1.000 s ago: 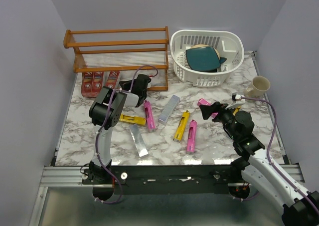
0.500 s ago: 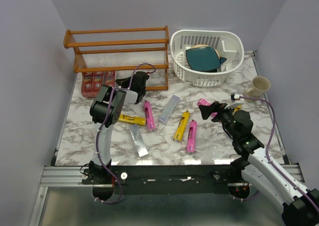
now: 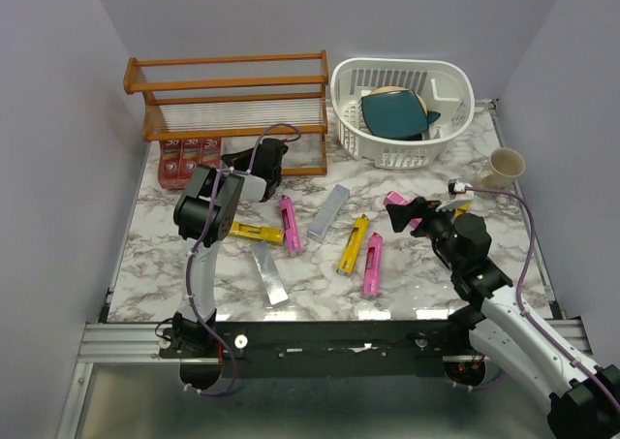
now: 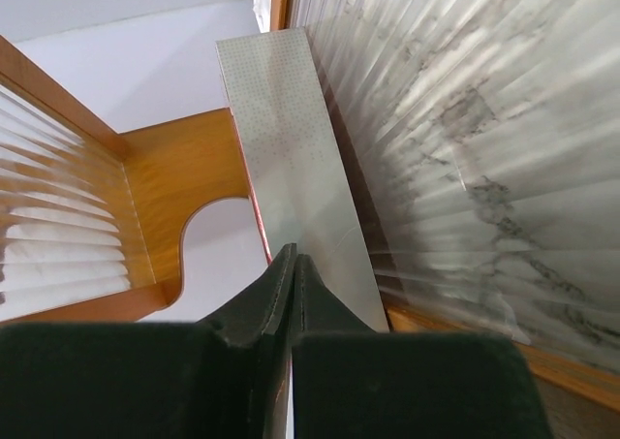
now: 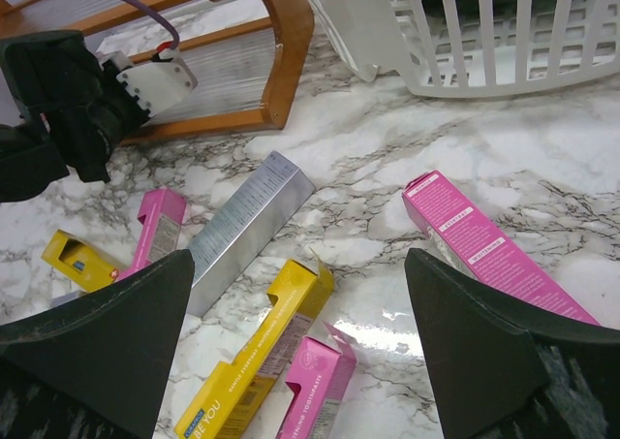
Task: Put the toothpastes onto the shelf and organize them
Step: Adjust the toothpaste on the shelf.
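The orange-brown shelf (image 3: 228, 82) stands at the back left. Three red toothpastes (image 3: 190, 158) lie side by side under its lower tier. My left gripper (image 3: 254, 160) is at that tier, fingers shut, empty. In the left wrist view the gripper's tips (image 4: 292, 257) overlap the near end of a silver-faced, red-edged carton (image 4: 286, 148) beside the clear slats (image 4: 465, 148). My right gripper (image 3: 418, 214) is wide open and empty above loose cartons: silver (image 5: 247, 228), yellow (image 5: 262, 361), pink (image 5: 315, 391) and pink (image 5: 484, 250). More toothpastes lie mid-table: pink (image 3: 289, 224), yellow (image 3: 257, 233), silver (image 3: 269, 272).
A white slotted basket (image 3: 455, 119) holding a dark teal object (image 3: 392, 114) stands right of the shelf. A cream cup (image 3: 501, 168) stands at the right edge. Walls close in on the left, back and right.
The third red toothpaste, tilted a second ago, now lies straight beside the other two. My left gripper has shifted slightly left. The right arm has not moved.
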{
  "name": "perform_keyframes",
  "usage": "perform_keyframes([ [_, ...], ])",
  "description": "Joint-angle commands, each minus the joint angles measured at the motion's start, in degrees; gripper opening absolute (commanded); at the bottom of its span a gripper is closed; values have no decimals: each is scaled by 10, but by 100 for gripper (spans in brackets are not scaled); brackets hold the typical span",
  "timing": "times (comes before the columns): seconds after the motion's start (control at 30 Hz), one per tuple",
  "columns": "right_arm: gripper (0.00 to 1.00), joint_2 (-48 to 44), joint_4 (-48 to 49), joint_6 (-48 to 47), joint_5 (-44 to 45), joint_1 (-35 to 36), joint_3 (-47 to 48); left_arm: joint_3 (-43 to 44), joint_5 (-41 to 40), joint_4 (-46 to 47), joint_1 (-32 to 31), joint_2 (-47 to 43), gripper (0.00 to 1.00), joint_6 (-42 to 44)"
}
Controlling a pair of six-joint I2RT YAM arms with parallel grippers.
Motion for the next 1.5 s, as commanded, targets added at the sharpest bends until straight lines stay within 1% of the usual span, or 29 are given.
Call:
perform_keyframes([
  [0.0, 98, 2, 13, 1, -9, -1, 0, -7, -19, 9, -10, -34, 11, -37],
  [0.23, 98, -1, 11, 0, -9, -1, 0, -28, -12, -28, -42, -78, 13, -85],
  [0.4, 98, -3, 12, 2, -10, -1, -1, -54, -11, -84, -56, -109, 14, -130],
  [0.5, 98, 0, 11, 2, -10, -1, -1, -76, -7, -129, -60, -128, 14, -163],
  [0.53, 98, 0, 12, 2, -10, -2, -1, -80, -2, -161, -61, -133, 14, -173],
  [0.6, 98, -1, 12, 2, -10, -1, -1, -98, 3, -189, -61, -150, 14, -198],
  [0.7, 98, -2, 12, 2, -8, -2, -1, -128, 3, -214, -62, -173, 14, -208],
  [0.77, 98, -1, 12, 2, -11, -1, -1, -136, 17, -239, -63, -189, 14, -222],
  [0.83, 98, 2, 14, 3, -12, -1, -1, -132, 30, -286, -64, -193, 14, -249],
  [0.93, 98, 2, 15, 4, -12, -1, -1, -136, 33, -292, -64, -193, 14, -254],
  [1.27, 98, 1, 13, 4, -11, -1, -1, -123, 12, -290, -57, -144, 14, -259],
  [1.47, 98, 4, 15, 3, -12, -1, -1, -117, 8, -290, -48, -141, 14, -260],
])
